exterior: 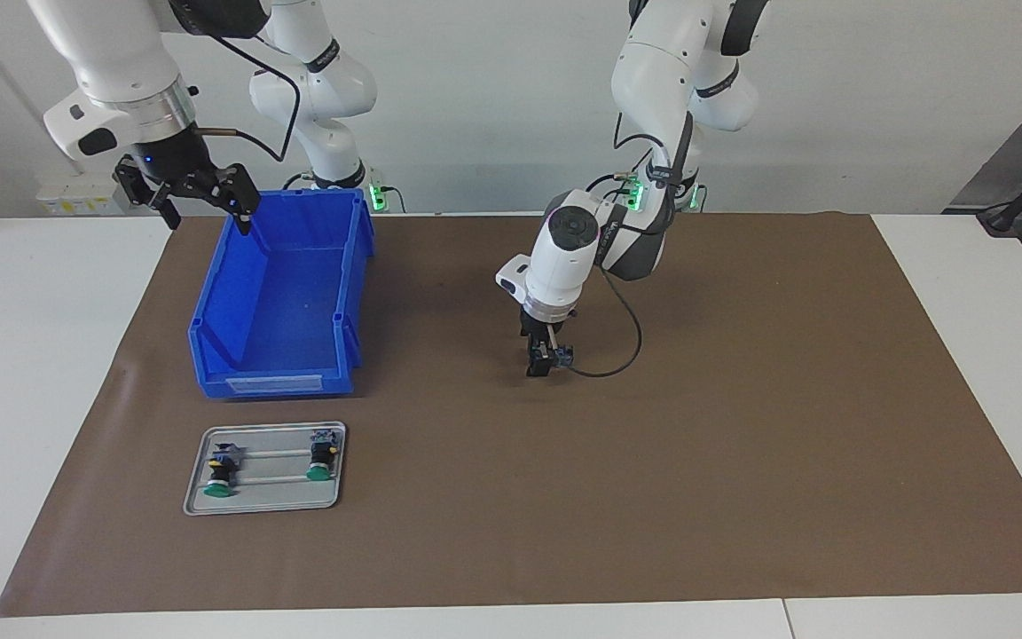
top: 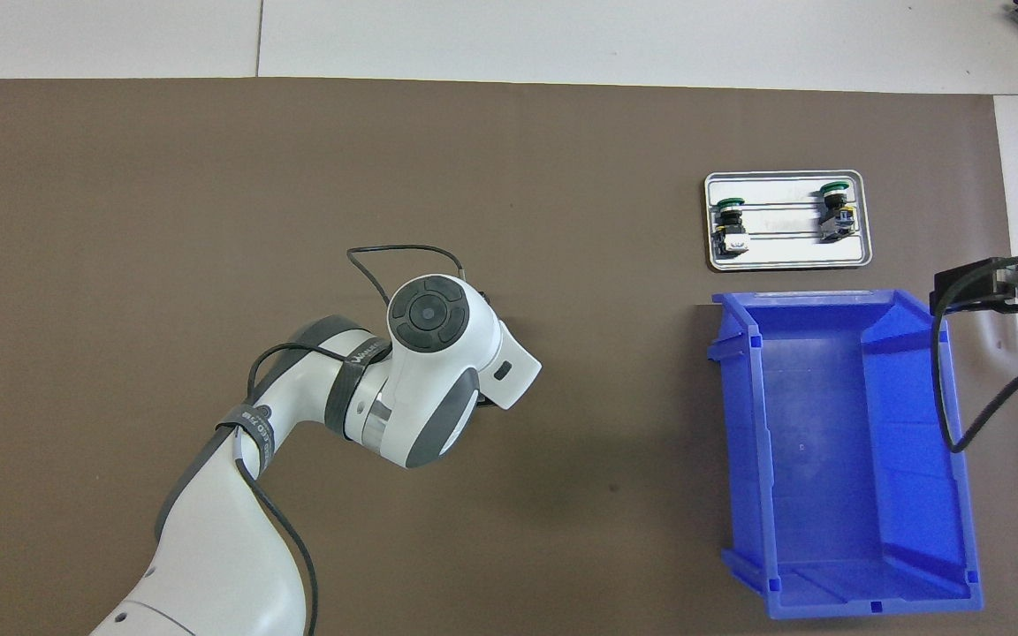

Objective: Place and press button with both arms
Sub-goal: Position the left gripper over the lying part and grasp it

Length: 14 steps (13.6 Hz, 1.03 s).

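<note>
The right hand (exterior: 200, 191) is held up high over the rim of the blue bin (exterior: 285, 293), its fingers spread wide with nothing in them. Two buttons (exterior: 223, 470) are laid on their sides in the metal tray (exterior: 264, 504), just past the bin from the robots, green caps pointed away from them. The left hand (exterior: 548, 357) is pointed straight down at the middle of the brown mat (exterior: 742, 444), low over the surface. How far its fingers are open, and whether anything is between them, cannot be told.

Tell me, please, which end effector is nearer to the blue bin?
The right. The right end effector hangs over the blue bin at its rim nearest the metal tray. The left end effector is down at the brown mat mid-table, well apart from the bin.
</note>
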### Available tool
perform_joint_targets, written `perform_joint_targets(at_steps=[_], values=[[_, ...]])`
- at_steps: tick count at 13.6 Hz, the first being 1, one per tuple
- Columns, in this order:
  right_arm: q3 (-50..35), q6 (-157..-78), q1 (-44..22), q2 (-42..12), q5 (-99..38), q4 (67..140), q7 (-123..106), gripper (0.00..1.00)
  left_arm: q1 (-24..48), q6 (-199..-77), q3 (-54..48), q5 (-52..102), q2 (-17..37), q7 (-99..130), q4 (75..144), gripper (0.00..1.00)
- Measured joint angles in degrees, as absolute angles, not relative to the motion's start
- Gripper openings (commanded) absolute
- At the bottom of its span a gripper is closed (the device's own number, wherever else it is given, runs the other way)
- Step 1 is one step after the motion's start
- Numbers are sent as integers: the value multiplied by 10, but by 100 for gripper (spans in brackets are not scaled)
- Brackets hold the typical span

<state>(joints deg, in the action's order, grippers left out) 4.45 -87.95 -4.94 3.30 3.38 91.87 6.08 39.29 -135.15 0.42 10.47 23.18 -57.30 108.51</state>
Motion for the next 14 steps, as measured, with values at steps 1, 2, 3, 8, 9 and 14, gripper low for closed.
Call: perform_joint_targets(at_steps=[1,2,3,8,9,14], values=[[45,-879,-49,33,34,919,61,100,394,-1352,4,105,232,-572,1086,77],[45,-879,-49,33,34,919,61,100,394,-1352,5,105,232,-571,1084,59],[45,-879,-49,33,34,919,61,100,394,-1350,8,105,232,-571,1081,44],[45,-879,-49,33,34,919,61,100,393,-1328,15,105,231,-569,1068,0],[45,-879,-49,33,34,919,61,100,393,-1328,15,105,231,-566,1068,0],[45,-879,-49,33,34,919,61,100,383,-1324,23,105,214,-546,1061,0]])
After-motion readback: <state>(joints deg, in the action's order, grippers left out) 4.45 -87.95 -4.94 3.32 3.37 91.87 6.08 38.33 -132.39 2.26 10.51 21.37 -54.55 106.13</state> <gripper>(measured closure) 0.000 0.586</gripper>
